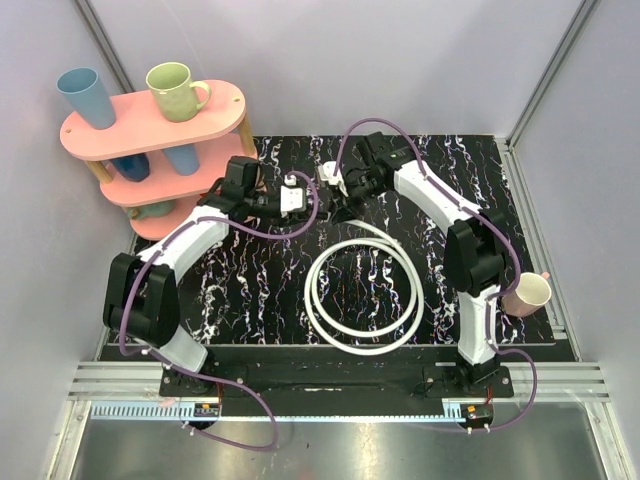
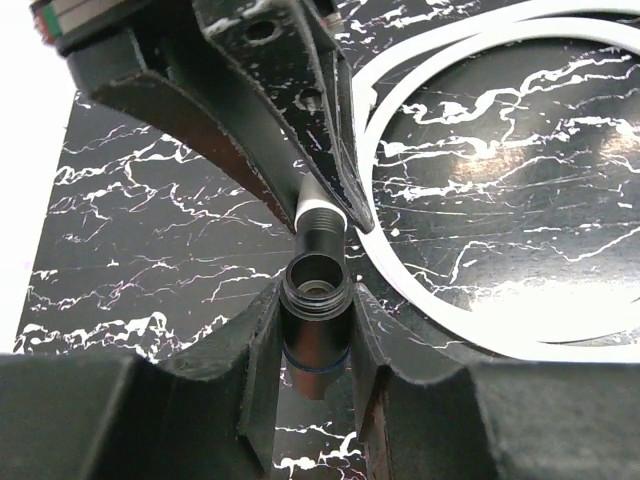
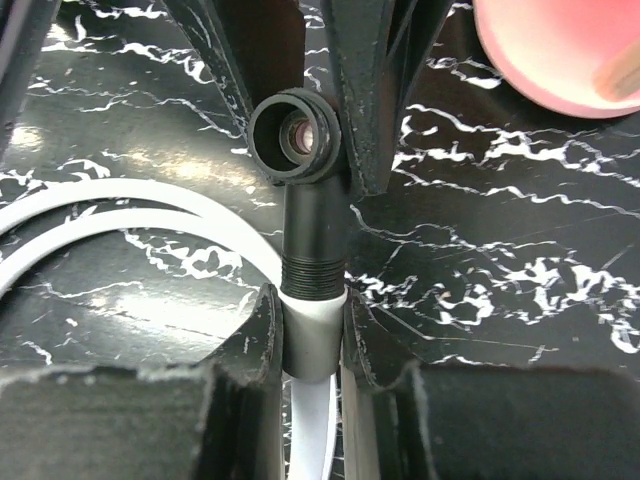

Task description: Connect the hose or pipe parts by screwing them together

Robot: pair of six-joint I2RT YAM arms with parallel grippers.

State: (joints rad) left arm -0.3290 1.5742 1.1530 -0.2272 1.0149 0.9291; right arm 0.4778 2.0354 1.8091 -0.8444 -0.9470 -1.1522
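Note:
A white hose [image 1: 362,297] lies coiled on the black marbled mat. My left gripper [image 2: 315,300] is shut on a short black threaded fitting [image 2: 315,330] whose open mouth shows. My right gripper [image 3: 313,305] is shut on the white collar [image 3: 313,335] of the hose end, and its black threaded tip [image 3: 313,240] sticks out ahead. That tip rests against the rim of the left fitting [image 3: 295,135] at a slight angle. I cannot tell whether the threads have caught. From above, the left gripper [image 1: 298,195] and right gripper [image 1: 338,185] meet at the back of the mat.
A pink three-tier shelf [image 1: 150,130] stands at the back left with a blue cup [image 1: 80,95] and a green mug [image 1: 175,90] on top. A pink cup [image 1: 528,293] sits at the mat's right edge. Hose loops [image 2: 520,335] curve close beside the grippers.

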